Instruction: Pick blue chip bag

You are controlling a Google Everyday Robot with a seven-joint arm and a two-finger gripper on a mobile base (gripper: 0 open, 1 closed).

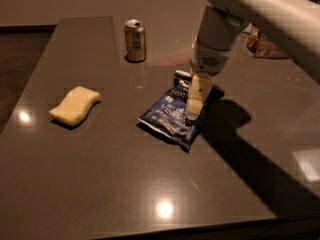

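step in hand: approach / final descent onto the blue chip bag (170,115), grasp not yet made as far as i can judge. the bag lies flat on the dark table (100,184), nearer the viewer than the can (134,40) and to its picture-right, well apart from it, long axis slanting away from the can's side, one crimped end pointing back toward the can's row.

gripper (193,113) hangs tip-down from the white arm (250,9), also viewer-side and picture-right of the can, directly over the bag's half that is farther from the can. tip looks very near or touching the foil; can't tell which. only one cream side of the gripper shows, so whether it is spread or pressed together: cannot tell.

bag relative to jaws: under them, most of it sticking out toward the can's side, not seen to be pinched.

next move, my judgement: settle the last bit down, close across a crinkled ridge of foil, then lift straight up. thin slippery foil, so a shallow bite may slide off.

pale yellow sponge (75,105) sits viewer-side and picture-left of the can, out of the way.
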